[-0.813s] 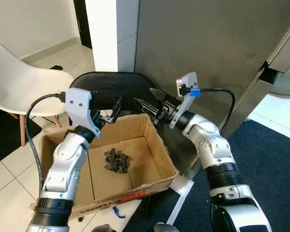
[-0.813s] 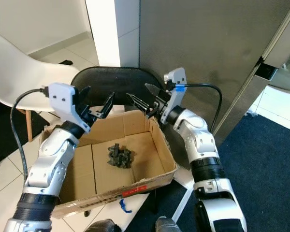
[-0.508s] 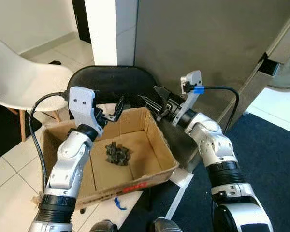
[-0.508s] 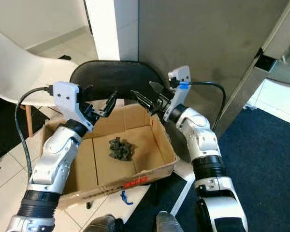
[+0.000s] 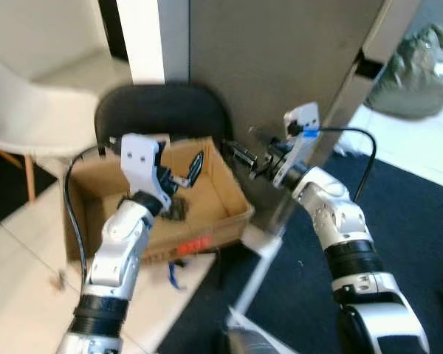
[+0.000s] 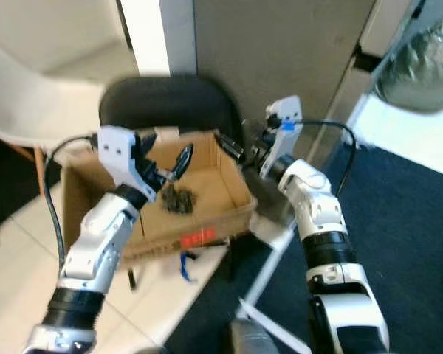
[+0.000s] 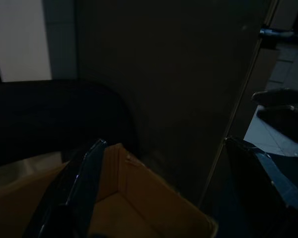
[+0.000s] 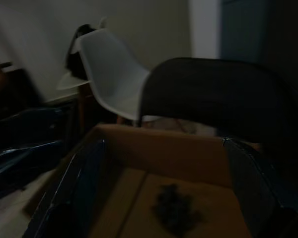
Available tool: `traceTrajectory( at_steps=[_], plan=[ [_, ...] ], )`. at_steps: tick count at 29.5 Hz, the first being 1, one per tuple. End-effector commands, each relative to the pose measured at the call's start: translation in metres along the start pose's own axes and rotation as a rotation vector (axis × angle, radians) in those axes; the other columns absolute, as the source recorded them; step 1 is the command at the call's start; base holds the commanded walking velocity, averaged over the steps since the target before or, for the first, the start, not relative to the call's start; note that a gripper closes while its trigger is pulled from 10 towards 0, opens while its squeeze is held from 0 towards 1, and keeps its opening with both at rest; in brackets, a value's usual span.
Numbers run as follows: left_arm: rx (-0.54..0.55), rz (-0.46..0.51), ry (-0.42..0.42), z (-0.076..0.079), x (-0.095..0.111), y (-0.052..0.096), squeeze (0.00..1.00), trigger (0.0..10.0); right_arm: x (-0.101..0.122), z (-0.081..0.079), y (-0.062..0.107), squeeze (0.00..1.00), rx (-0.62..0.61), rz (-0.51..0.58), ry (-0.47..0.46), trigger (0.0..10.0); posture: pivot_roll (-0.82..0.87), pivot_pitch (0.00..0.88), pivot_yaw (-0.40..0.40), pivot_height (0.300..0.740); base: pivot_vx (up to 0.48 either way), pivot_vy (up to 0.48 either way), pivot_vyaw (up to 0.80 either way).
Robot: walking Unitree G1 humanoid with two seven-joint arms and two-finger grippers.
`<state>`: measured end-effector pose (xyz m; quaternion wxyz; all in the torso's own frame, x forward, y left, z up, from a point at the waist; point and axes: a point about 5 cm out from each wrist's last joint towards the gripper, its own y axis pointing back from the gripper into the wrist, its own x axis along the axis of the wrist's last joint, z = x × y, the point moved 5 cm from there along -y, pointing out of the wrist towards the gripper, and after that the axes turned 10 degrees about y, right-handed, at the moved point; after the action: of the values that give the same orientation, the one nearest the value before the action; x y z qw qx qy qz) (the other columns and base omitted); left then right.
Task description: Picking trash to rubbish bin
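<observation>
We hold our left pincer (image 6: 179, 164) spread and empty above the cardboard box (image 6: 232, 193), where the dark crumpled trash (image 6: 179, 200) already lies at its centre. Our right pincer (image 5: 241, 150), spread too, hovers at the box's 2 o'clock corner, apparently finished.

Box (image 5: 223, 193): plain brown corrugated cardboard, matt, edges rough. Trash clump (image 6: 179, 200) inside it: dark, crumpled, matt. Chair behind it (image 5: 162, 112): black, matt, smooth back. Second chair (image 8: 111, 74): white moulded plastic, smooth, slight sheen. Wall panel (image 5: 280, 59): grey, flat matt. Floor (image 5: 15, 287): pale glossy tile, plus dark blue carpet (image 5: 421, 221), rough pile. Arm shells silver, satin; fingers black plastic.
</observation>
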<state>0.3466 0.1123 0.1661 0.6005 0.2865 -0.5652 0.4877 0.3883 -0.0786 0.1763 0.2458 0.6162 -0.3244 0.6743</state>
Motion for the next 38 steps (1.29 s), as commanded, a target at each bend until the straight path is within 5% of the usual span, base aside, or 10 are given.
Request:
traceTrajectory(
  at_steps=[1, 38],
  plan=[
    [-0.006, 0.0, -0.001, 0.0016, -0.0015, -0.0001, 0.0, 10.0, -0.0013, 0.0012, 0.0003, 0.0, -0.004, -0.007, 0.007, 10.0, -0.03, 0.0, -0.046, 0.74, -0.386, 0.0, 0.0],
    [-0.052, 0.01, -0.006, 0.0062, 0.0007, -0.0086, 0.0, 10.0, -0.0054, 0.0043, -0.0057, 0.0, -0.001, -0.03, 0.005, 10.0, -0.03, 0.0, -0.054, 0.74, -0.378, 0.0, 0.0]
  ],
)
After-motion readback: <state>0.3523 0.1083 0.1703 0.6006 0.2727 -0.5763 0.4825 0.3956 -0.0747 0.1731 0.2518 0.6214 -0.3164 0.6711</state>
